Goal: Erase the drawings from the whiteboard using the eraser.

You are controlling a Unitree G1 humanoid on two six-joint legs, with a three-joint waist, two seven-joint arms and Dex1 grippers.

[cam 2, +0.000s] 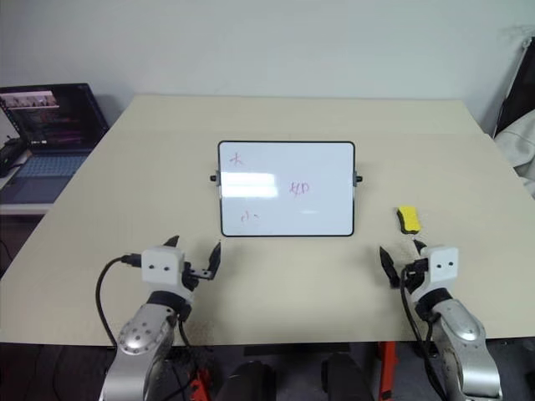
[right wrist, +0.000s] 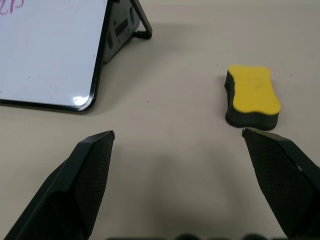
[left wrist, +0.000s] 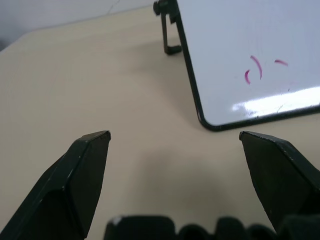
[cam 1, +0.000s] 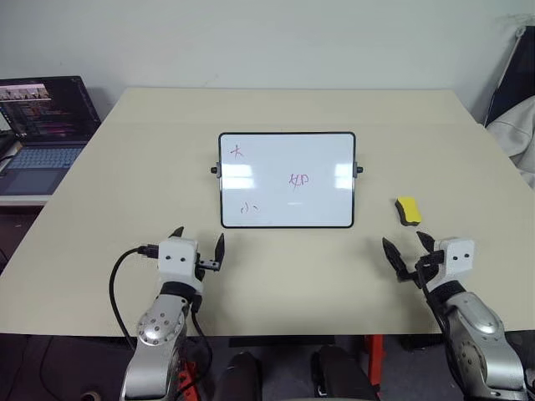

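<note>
The whiteboard (cam 1: 287,180) stands tilted on the middle of the beige table, black-framed, with small red and purple drawings (cam 1: 298,180) near its centre, top left and bottom left. The yellow eraser (cam 1: 408,210) with a dark underside lies flat on the table to the board's right. My left gripper (cam 1: 199,246) rests open near the table's front edge, just short of the board's lower left corner (left wrist: 210,125). My right gripper (cam 1: 408,251) is open too, a little short of the eraser (right wrist: 252,96), empty.
An open laptop (cam 1: 38,125) sits on a lower surface at the far left, off the table. Pale fabric (cam 1: 514,134) hangs over something dark at the far right. The table's front edge (cam 1: 276,334) runs just under my wrists.
</note>
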